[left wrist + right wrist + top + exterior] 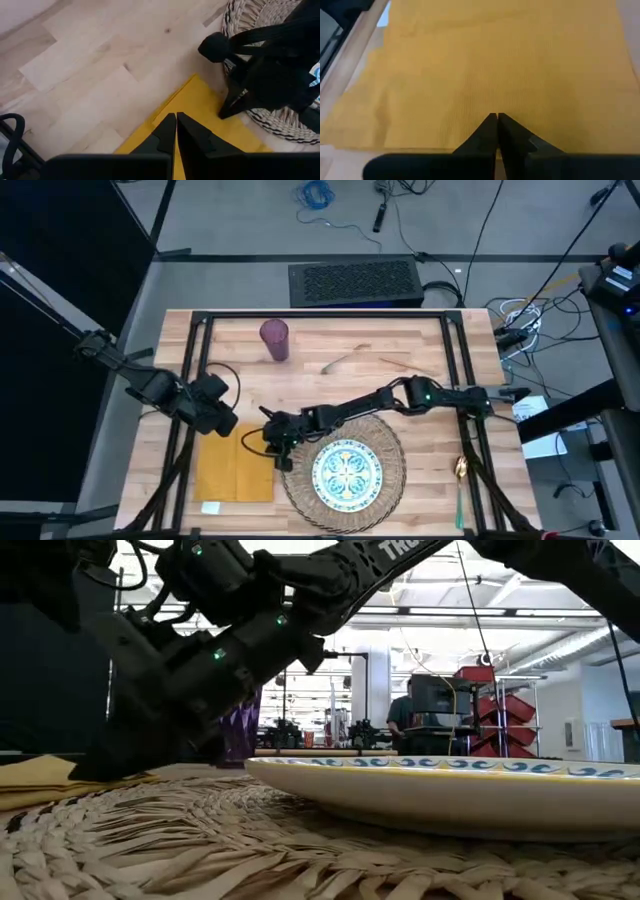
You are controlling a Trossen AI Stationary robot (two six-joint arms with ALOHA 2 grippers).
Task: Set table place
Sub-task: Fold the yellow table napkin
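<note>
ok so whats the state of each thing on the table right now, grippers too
napkin: flat on the table, left of the mat
plate: centred on the mat
mat: flat, near the front edge
tumbler: upright, at the back
spoon: lying right of the mat
left gripper: fingers shut, over the napkin's corner
right gripper: fingers shut, over the napkin

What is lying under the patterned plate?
The round woven mat lies under the plate, its straw rim showing all around. The mat's middle is covered by the plate, so whether anything else lies there cannot be seen.
</note>
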